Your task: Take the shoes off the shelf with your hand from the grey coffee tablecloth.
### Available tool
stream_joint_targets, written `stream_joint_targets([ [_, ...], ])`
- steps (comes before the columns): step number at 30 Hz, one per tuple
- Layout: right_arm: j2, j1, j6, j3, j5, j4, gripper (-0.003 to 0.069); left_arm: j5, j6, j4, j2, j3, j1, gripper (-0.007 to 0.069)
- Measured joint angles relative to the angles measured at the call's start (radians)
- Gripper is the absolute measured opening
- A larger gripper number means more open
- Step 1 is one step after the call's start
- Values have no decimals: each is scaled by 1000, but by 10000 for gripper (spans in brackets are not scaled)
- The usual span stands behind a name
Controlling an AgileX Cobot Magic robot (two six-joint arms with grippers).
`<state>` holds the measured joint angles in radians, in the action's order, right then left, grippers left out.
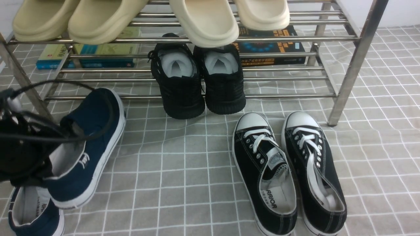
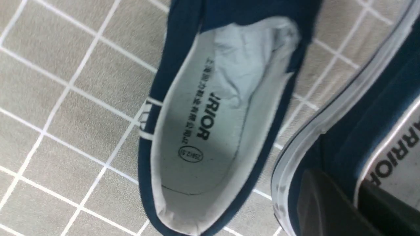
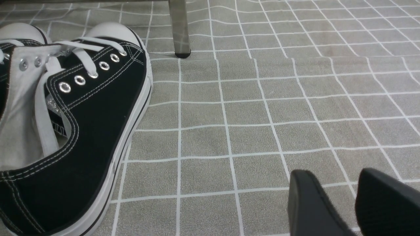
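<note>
My left gripper (image 1: 49,150), black with a looping cable, is shut on the side wall of a navy slip-on shoe (image 1: 92,137). The shoe is tilted in front of the shelf (image 1: 197,40), its toe near the lowest bar. In the left wrist view one finger (image 2: 321,203) is outside this shoe (image 2: 354,124) and the other is inside it. The second navy shoe (image 1: 32,213) lies on the grey grid tablecloth (image 1: 183,170) under the gripper; it also shows in the left wrist view (image 2: 210,114). My right gripper (image 3: 347,190) is open and empty just above the cloth (image 3: 249,131).
Black knit sneakers (image 1: 197,82) sit on the shelf's lower tier, beige slippers (image 1: 203,19) on the top tier, books (image 1: 98,52) behind. Black lace-up sneakers (image 1: 288,170) stand on the cloth at front right, beside the right gripper (image 3: 75,131). A shelf leg (image 3: 178,29) stands beyond.
</note>
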<state>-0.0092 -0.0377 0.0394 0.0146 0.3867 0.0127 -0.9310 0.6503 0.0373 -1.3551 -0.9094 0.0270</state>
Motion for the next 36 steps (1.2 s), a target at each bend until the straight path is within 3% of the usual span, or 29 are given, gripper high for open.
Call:
stream_joint_targets([
  [16, 0, 0, 0, 0, 0, 0, 239, 34, 37, -47, 0, 96, 0, 57],
  [20, 0, 0, 0, 0, 0, 0, 239, 36, -11, -56, 1, 97, 0, 132],
  [23, 0, 0, 0, 0, 0, 0, 239, 36, -75, -65, 34, 94, 0, 248],
  [29, 0, 0, 0, 0, 0, 0, 239, 16, -167, -66, 186, 90, 0, 353],
  [32, 0, 0, 0, 0, 0, 0, 239, -49, -250, -66, 289, 90, 0, 338],
  [36, 0, 0, 0, 0, 0, 0, 239, -147, -382, -71, 436, 108, 0, 216],
])
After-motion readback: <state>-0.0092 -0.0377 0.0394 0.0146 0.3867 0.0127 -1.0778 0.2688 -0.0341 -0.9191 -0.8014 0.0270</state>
